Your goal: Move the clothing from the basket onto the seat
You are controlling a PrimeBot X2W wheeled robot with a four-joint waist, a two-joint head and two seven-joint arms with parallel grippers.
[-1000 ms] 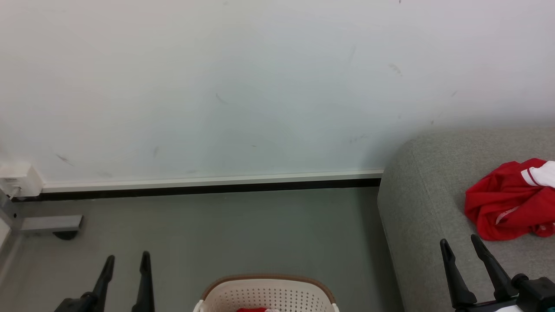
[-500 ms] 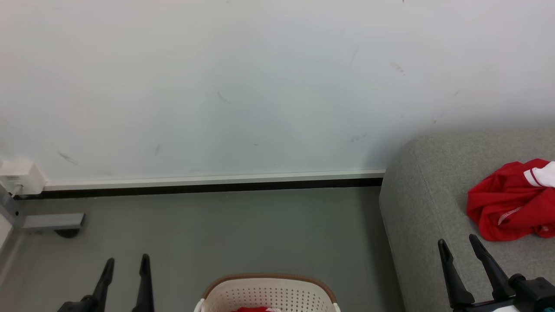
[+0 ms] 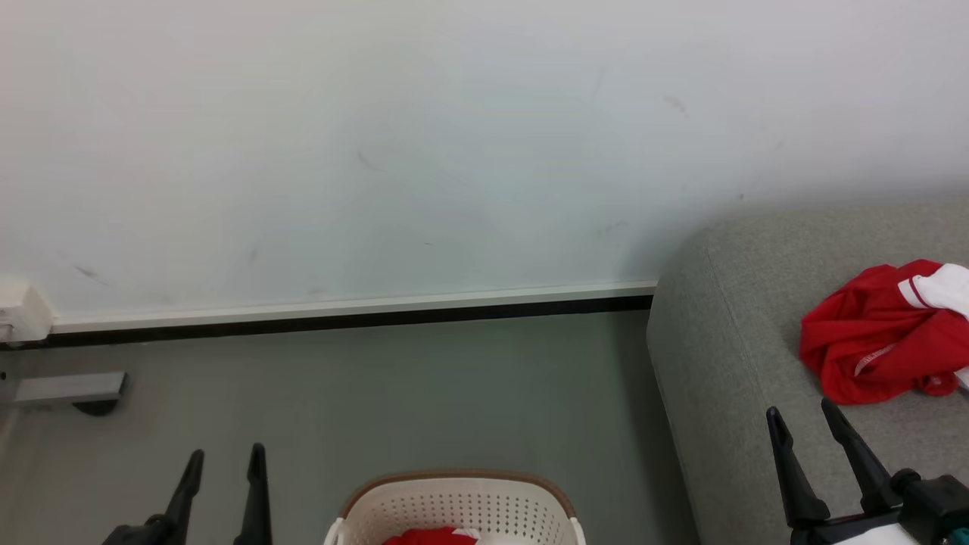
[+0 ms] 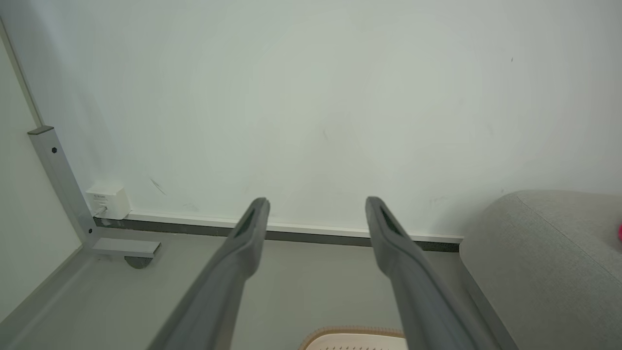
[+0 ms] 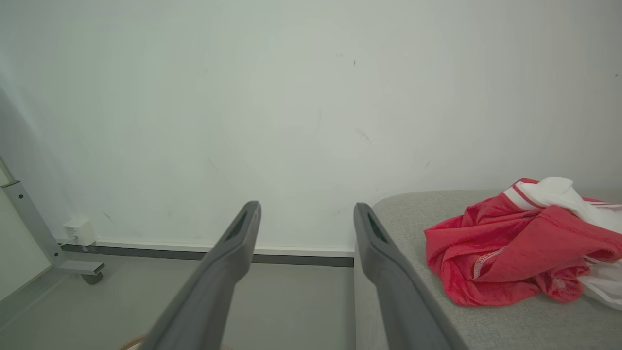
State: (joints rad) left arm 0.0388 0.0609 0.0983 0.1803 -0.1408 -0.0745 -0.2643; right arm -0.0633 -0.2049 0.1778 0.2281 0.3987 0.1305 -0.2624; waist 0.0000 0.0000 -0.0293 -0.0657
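A crumpled red garment with white trim (image 3: 882, 333) lies on the grey seat (image 3: 727, 333) at the right; the right wrist view shows the same garment (image 5: 515, 248) on the seat (image 5: 418, 214). The cream basket (image 3: 454, 507) stands on the floor at the bottom centre, with a bit of red clothing (image 3: 428, 536) inside. My left gripper (image 3: 224, 454) hovers open and empty left of the basket. Over the seat's front edge my right gripper (image 3: 801, 415) is open, empty, just in front of the garment. In the left wrist view my left gripper (image 4: 316, 206) points at the wall, with the basket rim (image 4: 354, 335) below.
A pale wall with a white and black skirting (image 3: 348, 314) runs across behind. A grey metal frame foot with a caster (image 3: 76, 390) and a white socket box (image 3: 19, 310) stand at the left. Grey floor (image 3: 424, 393) lies between the basket and the wall.
The whole head picture has shifted slightly left and up, so the camera has moved. The grippers stay open and nearly still.
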